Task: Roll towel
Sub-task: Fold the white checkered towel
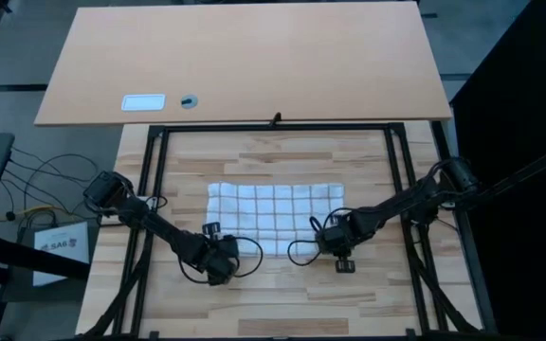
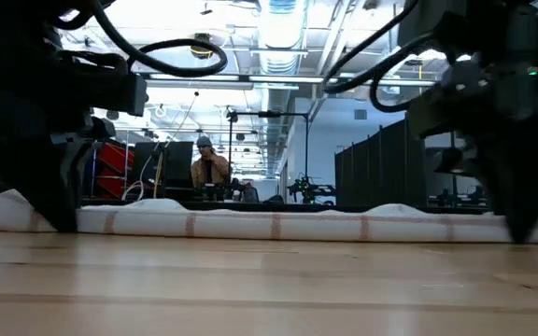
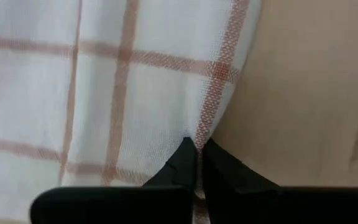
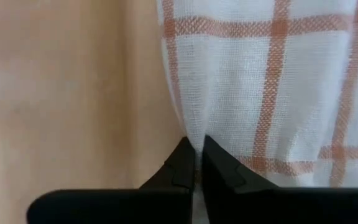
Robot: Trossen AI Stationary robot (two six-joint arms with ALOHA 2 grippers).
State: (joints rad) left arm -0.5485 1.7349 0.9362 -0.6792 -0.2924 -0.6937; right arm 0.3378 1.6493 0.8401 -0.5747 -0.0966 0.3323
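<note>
from above, the towel (image 1: 275, 218) lay flat in the middle of the wooden table (image 1: 282, 303), its long side running left to right. the left gripper (image 1: 224, 254) sat at the towel's near left corner and the right gripper (image 1: 335, 237) at its near right corner, both arms reaching in from the table's sides. a white card (image 1: 143, 102) lay on the pale board (image 1: 349, 57) beyond the table, well apart from the towel.

at table height, the towel (image 2: 278, 222) showed as a low white strip across the table (image 2: 269, 289), with a dark gripper planted at each end. a person (image 2: 210, 166) stood far back in the room.

in the left wrist view, the left gripper (image 3: 197, 149) had its fingers (image 3: 182, 163) pinched tight on the towel's (image 3: 104, 93) edge, the checked hem caught between the tips.

in the right wrist view, the right gripper (image 4: 196, 146) likewise had its fingers (image 4: 219, 165) closed on the towel's (image 4: 272, 87) edge, bare table (image 4: 67, 93) beside it.
</note>
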